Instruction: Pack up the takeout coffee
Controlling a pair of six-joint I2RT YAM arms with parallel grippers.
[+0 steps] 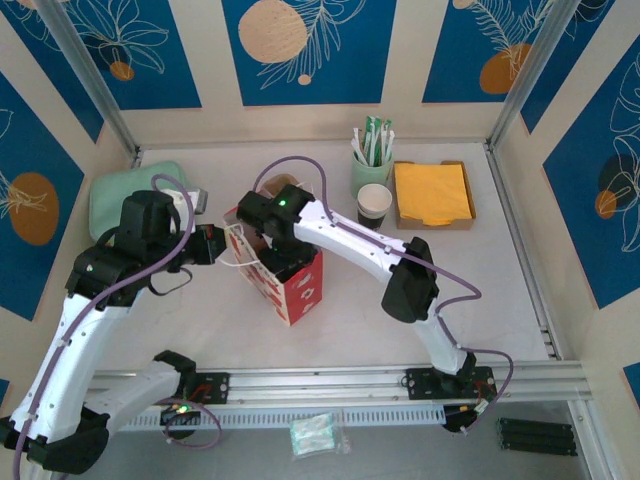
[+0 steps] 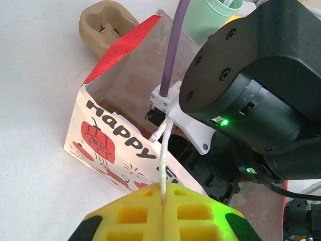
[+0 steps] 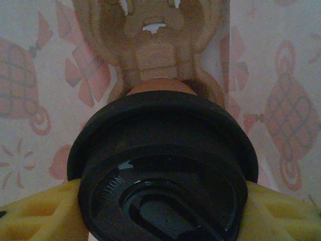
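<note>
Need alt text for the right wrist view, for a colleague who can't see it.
A black-lidded coffee cup, seen from above, is gripped between the right gripper's yellow jaws inside the paper bag. A brown cardboard cup carrier lies beyond it.

Left arm (image 1: 70, 330): rises from its base along the left side, forearm folded inward toward the table's centre.
Left wrist (image 1: 150, 225): slanted downward, pointing right.
Left gripper (image 2: 163, 196): yellow fingers (image 2: 125, 213) pressed together, pinching a white cord handle (image 2: 163, 155).
Right arm (image 1: 360, 245): elbow raised, forearm stretched leftward and away from its base.
Right wrist (image 1: 280, 208): tipped downward, green light lit.
Right gripper (image 3: 160, 201): yellow pads (image 3: 35, 213) held apart, one on each side of the takeout coffee (image 3: 160, 135), clasping it.
</note>
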